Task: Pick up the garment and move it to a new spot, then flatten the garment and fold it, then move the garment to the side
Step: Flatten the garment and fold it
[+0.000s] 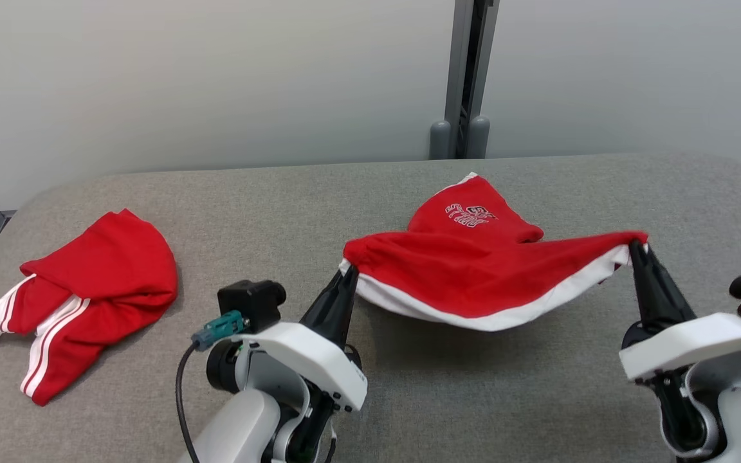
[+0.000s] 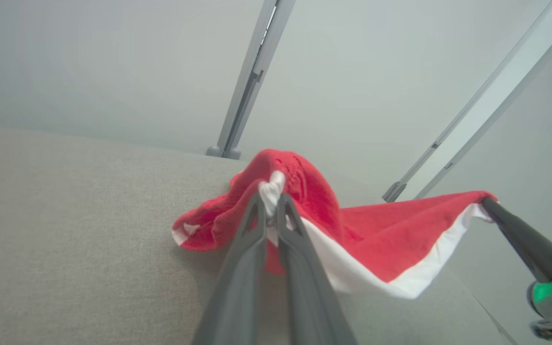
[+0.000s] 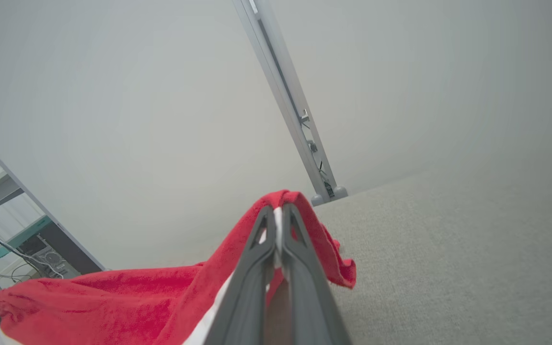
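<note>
Nearest, the left gripper [image 1: 349, 275] and the right gripper [image 1: 635, 248] are each clenched on an end of the red garment [image 1: 473, 263]. It sags between them over the grey table [image 1: 409, 392], long axis running left to right. Its lettered part points away toward the wall.

The shorts [image 1: 473, 276] hung stretched above the table [image 1: 409, 399], right of its middle. The left gripper [image 1: 350, 270] pinched one end of the waistband and the right gripper [image 1: 634, 244] the other, and the far leg rested on the table behind them. A second pair of shorts [image 1: 94, 283] lay well apart, at the table's left. A post [image 1: 464, 83] stood behind the far edge.
</note>
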